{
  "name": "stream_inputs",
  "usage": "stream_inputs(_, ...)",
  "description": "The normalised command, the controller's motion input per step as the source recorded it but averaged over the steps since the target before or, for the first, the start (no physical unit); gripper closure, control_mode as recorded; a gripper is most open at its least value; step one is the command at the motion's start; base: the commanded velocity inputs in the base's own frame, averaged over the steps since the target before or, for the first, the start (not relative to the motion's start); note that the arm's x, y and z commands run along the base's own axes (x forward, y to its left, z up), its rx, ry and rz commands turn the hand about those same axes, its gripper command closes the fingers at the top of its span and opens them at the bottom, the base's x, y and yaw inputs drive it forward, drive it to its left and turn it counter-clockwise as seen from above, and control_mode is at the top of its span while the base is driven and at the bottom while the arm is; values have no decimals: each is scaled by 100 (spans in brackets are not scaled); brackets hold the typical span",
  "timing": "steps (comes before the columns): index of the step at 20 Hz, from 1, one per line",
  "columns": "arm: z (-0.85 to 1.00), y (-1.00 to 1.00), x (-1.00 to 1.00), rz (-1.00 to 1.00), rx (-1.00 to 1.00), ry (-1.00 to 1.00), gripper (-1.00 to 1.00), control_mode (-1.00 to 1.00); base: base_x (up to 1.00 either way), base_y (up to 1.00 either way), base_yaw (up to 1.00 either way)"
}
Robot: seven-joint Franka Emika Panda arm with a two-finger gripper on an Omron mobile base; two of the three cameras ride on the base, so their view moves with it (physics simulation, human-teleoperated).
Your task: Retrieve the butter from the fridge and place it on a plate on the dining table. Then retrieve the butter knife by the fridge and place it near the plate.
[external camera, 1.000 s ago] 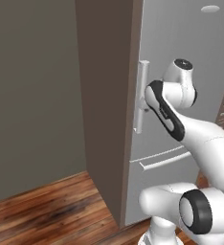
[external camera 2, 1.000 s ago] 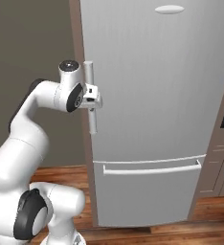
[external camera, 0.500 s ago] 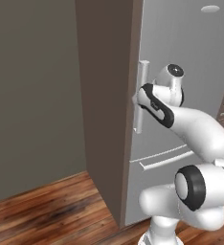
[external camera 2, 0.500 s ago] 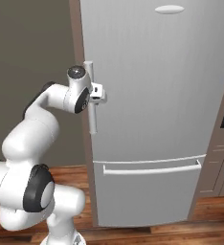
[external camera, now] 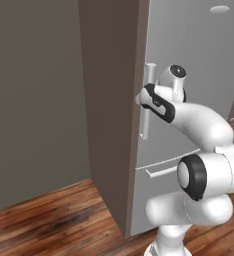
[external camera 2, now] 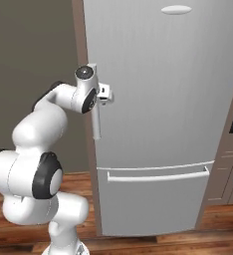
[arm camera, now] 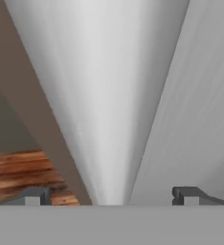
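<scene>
Gripper (arm camera: 110, 196) sat mid-frame with fingers spread either side of the fridge (external camera 2: 168, 109) handle (external camera 2: 95, 112); looked stiff and slick, so I'd grab it mid-bar.

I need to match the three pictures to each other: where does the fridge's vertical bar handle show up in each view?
Left base view: the handle stands upright at centre, on the door's left edge, with the arm's hand against it.
Right base view: the handle is left of centre, running down below the hand.
Hand view: the handle is the broad pale bar up the middle, between the open gripper tips.
Shared landmark: the wooden floor.
</scene>
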Motion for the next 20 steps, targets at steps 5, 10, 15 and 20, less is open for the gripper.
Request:
stream_inputs(5, -3, 0, 36, 0, 0, -7, -100, -100, 0, 0, 0)
stream_inputs(10, -17, 0, 47, 0, 0, -11, -100, -100, 0, 0, 0)
stream_inputs(15, -1, 0, 47, 2, 0, -10, -100, -100, 0, 0, 0)
stream_inputs(20, -15, 0, 49, 5, 3, -17, -100, -100, 0, 0, 0)
